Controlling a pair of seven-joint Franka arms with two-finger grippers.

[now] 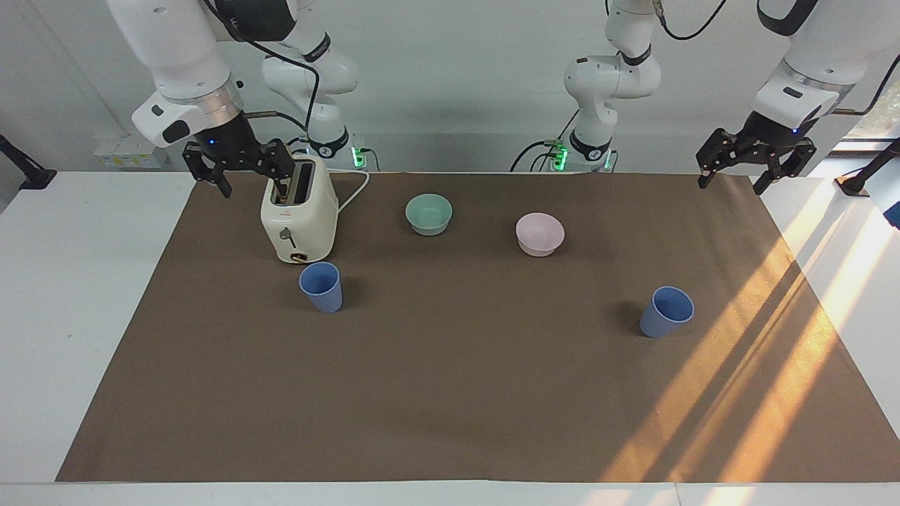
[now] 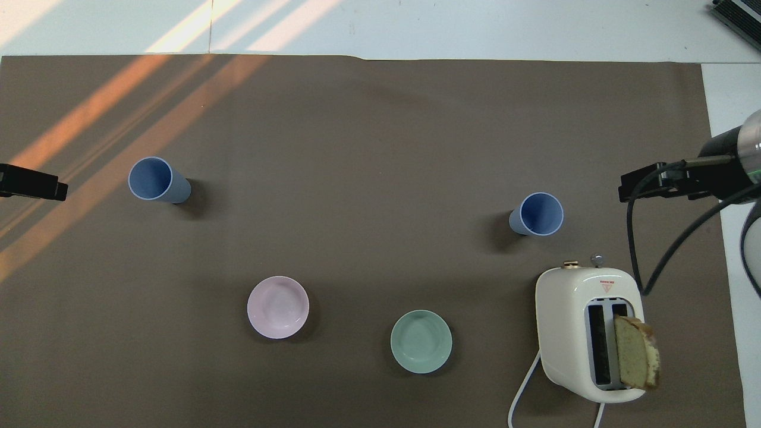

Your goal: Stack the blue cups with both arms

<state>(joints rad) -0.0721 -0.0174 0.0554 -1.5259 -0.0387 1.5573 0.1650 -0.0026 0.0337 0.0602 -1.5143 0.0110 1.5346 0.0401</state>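
I read no legible labels. Both cups [image 1: 321, 287] [image 1: 666, 311] sit mid-mat, well apart from the left gripper [image 1: 756, 163] and right gripper [image 1: 239, 165], both spread open, empty.
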